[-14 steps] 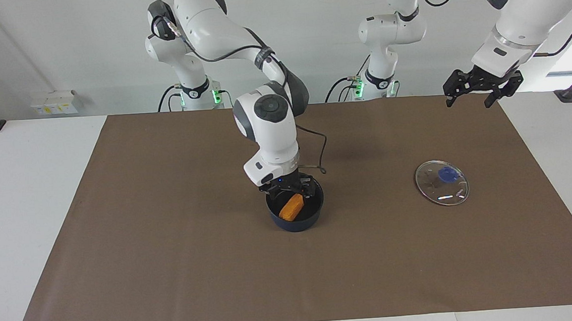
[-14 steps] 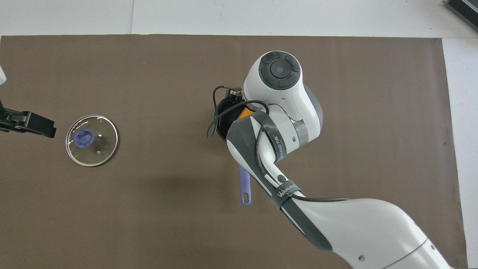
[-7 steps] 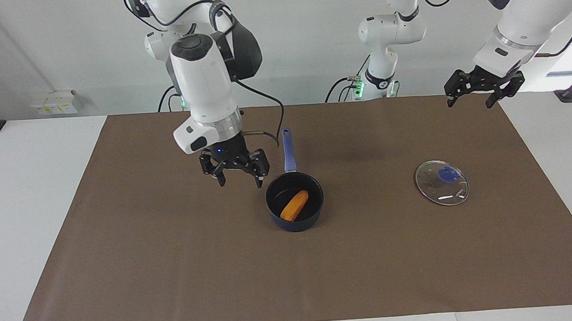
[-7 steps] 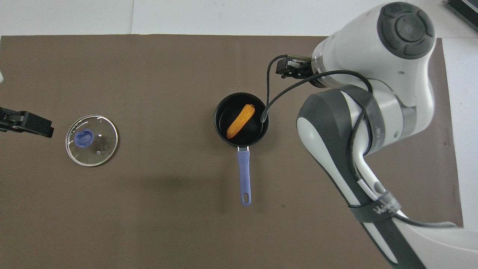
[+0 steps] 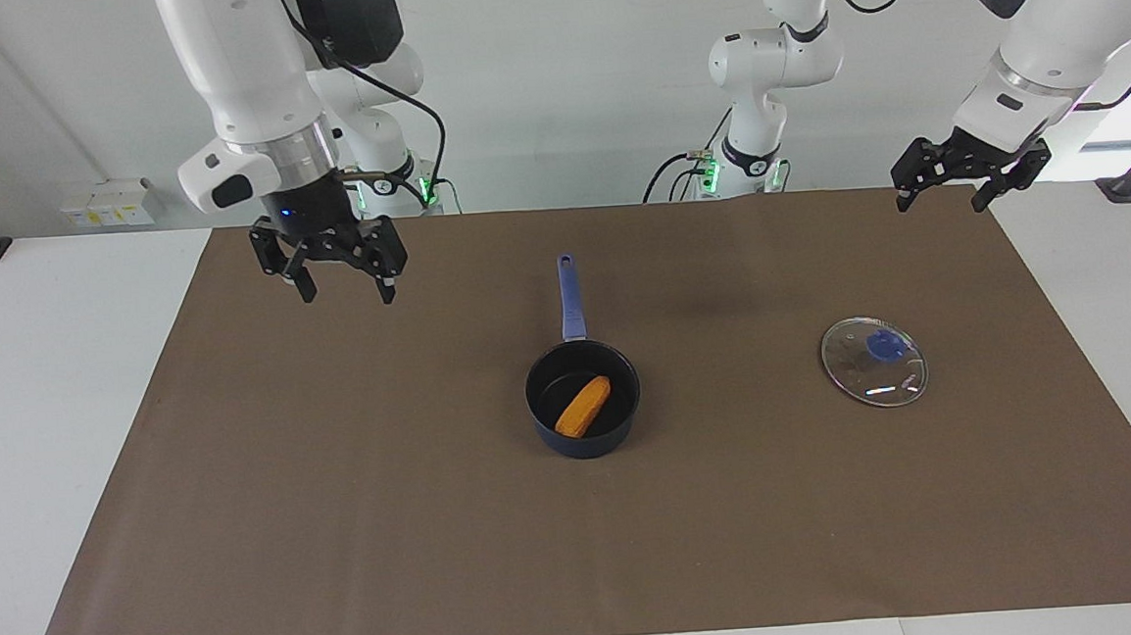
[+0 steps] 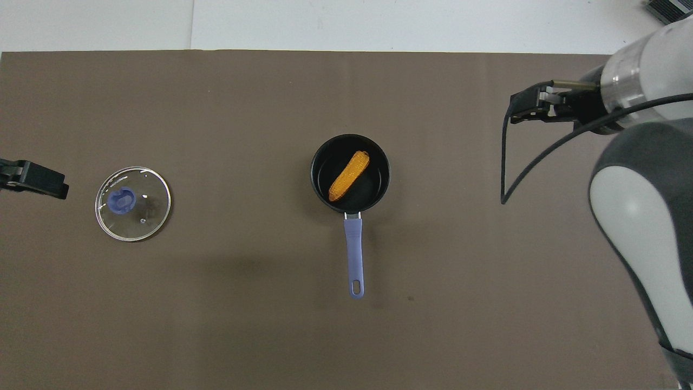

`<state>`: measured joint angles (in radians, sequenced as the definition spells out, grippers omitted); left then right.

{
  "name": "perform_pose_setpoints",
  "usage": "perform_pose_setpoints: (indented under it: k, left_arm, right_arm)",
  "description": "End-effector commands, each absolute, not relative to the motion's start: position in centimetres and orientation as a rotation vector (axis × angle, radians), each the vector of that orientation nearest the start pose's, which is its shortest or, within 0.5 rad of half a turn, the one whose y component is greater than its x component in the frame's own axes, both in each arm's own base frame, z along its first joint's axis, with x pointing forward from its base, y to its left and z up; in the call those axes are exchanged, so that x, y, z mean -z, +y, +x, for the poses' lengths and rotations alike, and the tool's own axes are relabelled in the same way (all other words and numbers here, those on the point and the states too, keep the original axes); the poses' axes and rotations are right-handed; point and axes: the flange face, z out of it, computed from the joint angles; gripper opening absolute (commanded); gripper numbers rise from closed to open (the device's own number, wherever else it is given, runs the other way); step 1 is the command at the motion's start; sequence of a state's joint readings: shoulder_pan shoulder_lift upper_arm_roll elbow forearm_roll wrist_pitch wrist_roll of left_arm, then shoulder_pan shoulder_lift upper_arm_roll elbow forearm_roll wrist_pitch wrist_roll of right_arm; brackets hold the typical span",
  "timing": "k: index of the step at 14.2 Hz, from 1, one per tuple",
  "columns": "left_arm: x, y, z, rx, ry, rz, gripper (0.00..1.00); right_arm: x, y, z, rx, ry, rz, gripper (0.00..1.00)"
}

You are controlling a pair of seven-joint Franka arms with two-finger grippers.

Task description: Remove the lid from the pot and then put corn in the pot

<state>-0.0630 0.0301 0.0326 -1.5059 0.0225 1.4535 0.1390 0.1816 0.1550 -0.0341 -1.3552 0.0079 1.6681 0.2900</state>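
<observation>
Well apart: corn (image 5: pixel 583 406), right fingers (image 5: pixel 306 287).

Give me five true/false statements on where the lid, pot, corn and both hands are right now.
1. The corn lies inside the pot. True.
2. The lid sits on the pot. False: it lies flat on the brown mat, beside the pot toward the left arm's end.
3. The right hand holds the corn. False: it is open, empty and raised over the mat, toward the right arm's end.
4. The left hand is open and holds nothing. True.
5. The pot's handle points away from the robots. False: it points toward them.
</observation>
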Motion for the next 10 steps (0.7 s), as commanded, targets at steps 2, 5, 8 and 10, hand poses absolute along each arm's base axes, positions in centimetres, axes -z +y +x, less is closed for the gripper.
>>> perform_pose_setpoints:
  k: [2,5,8,10]
  left_arm:
    - [-63.3,-1.2,55.2,-0.124,0.268,-3.104,1.0]
    - [-63.3,-1.2,55.2,-0.124,0.266,-3.104,1.0]
    - [-63.3,-1.2,55.2,-0.124,0.266,-3.102,1.0]
    - [-63.3,-1.2,55.2,-0.124,0.268,-3.104,1.0]
  right_arm:
    - [-66.9,5.7,58.0,0.21,0.153,-3.116,1.0]
    - [-68.9,2.9,55.9,0.182,0.101,-3.127,1.0]
    - [-70.3,1.1,53.8,0.128,0.108,-3.132,1.0]
    - [-70.8,1.1,52.6,0.082,0.108,-3.135,1.0]
